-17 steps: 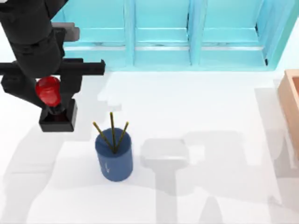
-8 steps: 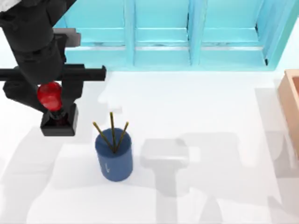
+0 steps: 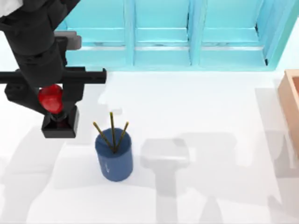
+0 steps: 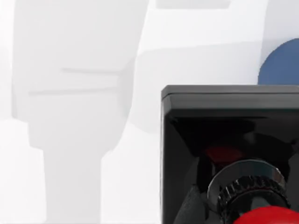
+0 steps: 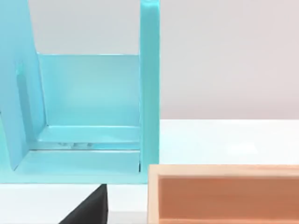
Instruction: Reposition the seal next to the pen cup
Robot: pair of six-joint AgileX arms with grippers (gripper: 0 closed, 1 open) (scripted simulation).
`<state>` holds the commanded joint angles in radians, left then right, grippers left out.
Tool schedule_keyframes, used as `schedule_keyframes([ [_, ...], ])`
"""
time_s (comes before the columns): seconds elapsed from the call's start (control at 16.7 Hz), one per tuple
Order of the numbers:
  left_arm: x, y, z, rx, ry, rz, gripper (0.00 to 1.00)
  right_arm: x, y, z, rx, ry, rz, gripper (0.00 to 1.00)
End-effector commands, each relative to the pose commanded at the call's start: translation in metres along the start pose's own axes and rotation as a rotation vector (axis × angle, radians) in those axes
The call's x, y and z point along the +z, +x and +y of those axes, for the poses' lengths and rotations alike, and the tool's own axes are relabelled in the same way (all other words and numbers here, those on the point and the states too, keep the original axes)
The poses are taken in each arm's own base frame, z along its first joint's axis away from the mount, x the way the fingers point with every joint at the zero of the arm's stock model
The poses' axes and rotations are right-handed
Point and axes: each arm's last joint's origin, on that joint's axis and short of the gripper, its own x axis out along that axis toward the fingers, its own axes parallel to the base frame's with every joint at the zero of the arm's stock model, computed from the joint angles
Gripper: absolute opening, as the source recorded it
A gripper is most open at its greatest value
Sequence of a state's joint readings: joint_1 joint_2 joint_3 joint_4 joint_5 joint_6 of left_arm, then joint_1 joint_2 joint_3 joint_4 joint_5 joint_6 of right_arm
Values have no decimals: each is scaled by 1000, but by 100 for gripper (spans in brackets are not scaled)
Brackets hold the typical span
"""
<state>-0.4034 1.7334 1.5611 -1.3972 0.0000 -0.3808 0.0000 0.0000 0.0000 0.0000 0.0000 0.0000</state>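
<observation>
One arm is doing the work at the table's left side: my left gripper [image 3: 51, 100] hangs over the seal [image 3: 57, 116] with its fingers closed on the red knob, while the black square base sits below the fingers. From the top view I cannot tell whether the base rests on the white table [image 3: 210, 121] or is held just clear of it. The left wrist view looks straight down the seal [image 4: 229, 154], its knob nearest the camera and its base beneath, so the stamp stands upright, long axis vertical.

Just to the right of the seal, and a little nearer the table's front edge, stands the pen cup [image 3: 114, 158], upright, three pencils [image 3: 112, 133] fanning out of it. Seal and cup are near but apart, with a strip of bare table between them. As I judge it, the move ahead is a short carry forward and slightly rightward, and the pencils lean toward that path, so they are what I could knock.

Farther right, a blue shelf unit [image 3: 187, 42] lines the back and a wooden box [image 3: 290, 102] sits at the right edge. My right arm stays parked there.
</observation>
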Motion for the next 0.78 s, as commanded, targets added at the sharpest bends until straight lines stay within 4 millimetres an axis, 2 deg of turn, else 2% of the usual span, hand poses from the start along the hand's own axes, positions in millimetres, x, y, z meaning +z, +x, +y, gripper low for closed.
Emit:
schedule_keyframes([
  [0.6,0,0,0,0,0,0,98,0,0,0,0,0,0,100],
  [0.78,0,0,0,0,0,0,100,0,0,0,0,0,0,100],
])
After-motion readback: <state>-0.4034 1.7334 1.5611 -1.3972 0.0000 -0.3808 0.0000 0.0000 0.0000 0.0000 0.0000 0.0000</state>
